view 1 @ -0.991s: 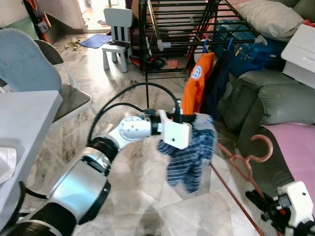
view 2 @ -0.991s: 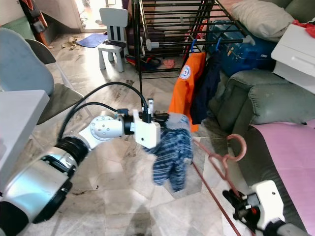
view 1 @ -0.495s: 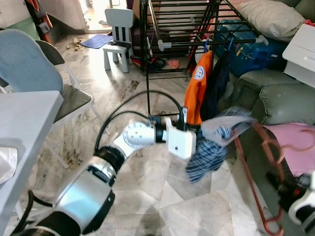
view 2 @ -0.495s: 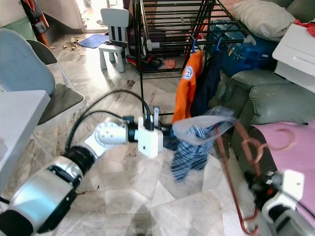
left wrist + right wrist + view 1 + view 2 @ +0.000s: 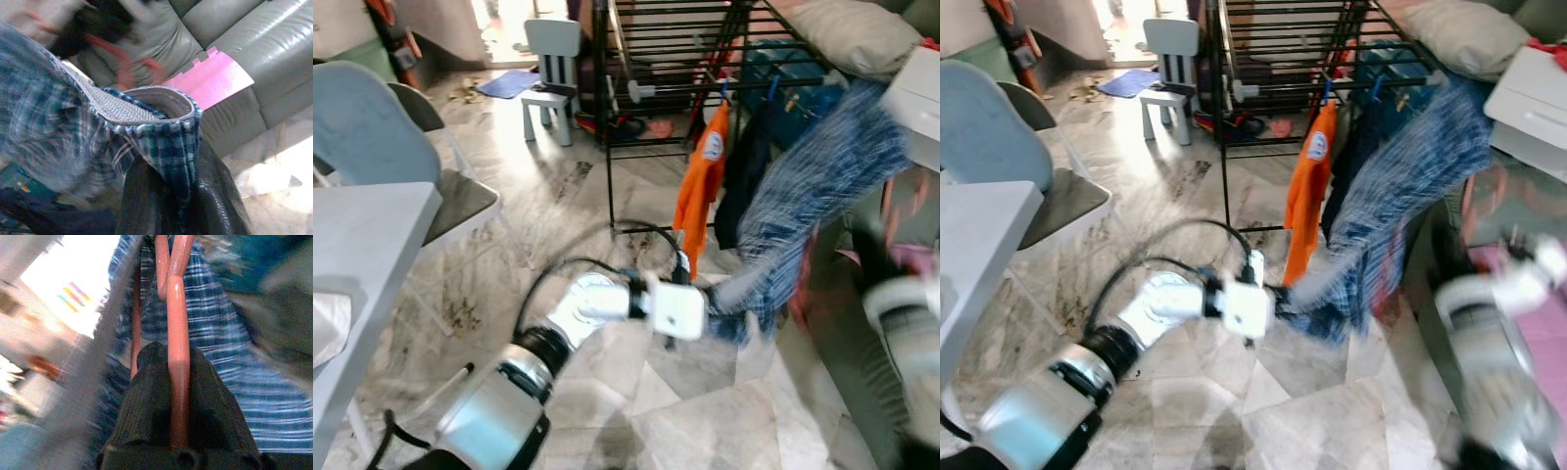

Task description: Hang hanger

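The left gripper (image 5: 181,196) is clamped on the hem of a blue plaid shirt (image 5: 803,196), low over the floor (image 5: 607,196). The right gripper (image 5: 178,382), raised near the sofa (image 5: 244,49), pinches the red hanger (image 5: 177,308) against the shirt. A rack (image 5: 666,59) with an orange top (image 5: 697,186) stands behind.

No text, brand or number can be read. The orange garment (image 5: 698,183) hanging on the black drying rack (image 5: 636,88) carries a round blue-and-white badge (image 5: 710,148) on its chest, but its lettering is too small and blurred to make out.
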`<state>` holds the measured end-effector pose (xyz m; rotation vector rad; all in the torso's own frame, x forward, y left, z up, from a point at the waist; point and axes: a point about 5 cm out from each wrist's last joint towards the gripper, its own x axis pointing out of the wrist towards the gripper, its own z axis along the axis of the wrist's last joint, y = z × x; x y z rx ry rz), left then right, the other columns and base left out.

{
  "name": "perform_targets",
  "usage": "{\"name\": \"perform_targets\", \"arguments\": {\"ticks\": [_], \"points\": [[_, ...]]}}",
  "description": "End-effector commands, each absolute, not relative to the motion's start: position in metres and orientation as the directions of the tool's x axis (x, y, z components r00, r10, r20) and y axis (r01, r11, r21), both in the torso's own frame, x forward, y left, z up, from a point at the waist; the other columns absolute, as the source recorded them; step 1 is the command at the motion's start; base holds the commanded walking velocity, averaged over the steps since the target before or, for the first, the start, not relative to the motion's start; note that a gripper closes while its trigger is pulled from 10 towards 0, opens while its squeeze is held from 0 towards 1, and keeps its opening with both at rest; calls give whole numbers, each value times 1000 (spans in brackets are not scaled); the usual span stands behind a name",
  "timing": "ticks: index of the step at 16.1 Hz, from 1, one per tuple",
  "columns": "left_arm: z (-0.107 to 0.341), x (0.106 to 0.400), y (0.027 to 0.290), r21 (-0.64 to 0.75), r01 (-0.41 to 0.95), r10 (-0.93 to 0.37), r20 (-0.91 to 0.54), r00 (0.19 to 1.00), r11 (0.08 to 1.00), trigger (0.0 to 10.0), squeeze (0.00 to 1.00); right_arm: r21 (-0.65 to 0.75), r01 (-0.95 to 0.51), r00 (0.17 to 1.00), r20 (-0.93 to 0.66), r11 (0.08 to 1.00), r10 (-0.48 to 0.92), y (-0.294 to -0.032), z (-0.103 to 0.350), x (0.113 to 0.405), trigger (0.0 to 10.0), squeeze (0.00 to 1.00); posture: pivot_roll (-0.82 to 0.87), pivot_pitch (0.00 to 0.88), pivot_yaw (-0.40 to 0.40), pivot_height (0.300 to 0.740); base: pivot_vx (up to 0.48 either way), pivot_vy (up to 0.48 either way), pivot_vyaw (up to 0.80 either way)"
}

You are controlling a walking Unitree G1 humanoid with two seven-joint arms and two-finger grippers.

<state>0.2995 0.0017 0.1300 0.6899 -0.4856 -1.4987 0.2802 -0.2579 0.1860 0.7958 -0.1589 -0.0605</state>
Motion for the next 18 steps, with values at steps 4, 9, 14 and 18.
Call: {"name": "perform_targets", "arguments": {"ticks": [4,9,14,18], "points": [[119,292,1,654,746,-983,-184,-4,-125,10000,0,718,-81,978,192,692,-85,-235,208,285,10000,0,-59,0,-2,740,0,0,0],[101,286,2,577,802,-970,-243,-13,-155,10000,0,508,4,985,145,861,-90,-230,209,286,10000,0,-66,0,-6,740,0,0,0],[87,283,-1,382,915,-966,-259,-24,-125,10000,1000,218,-30,999,50,976,19,-215,179,275,10000,0,-70,0,-4,740,0,0,0],[87,283,-4,358,927,-967,-255,-18,-112,10000,1000,105,-73,992,112,992,61,-211,171,267,10000,0,-76,0,-5,740,0,0,0]]}}
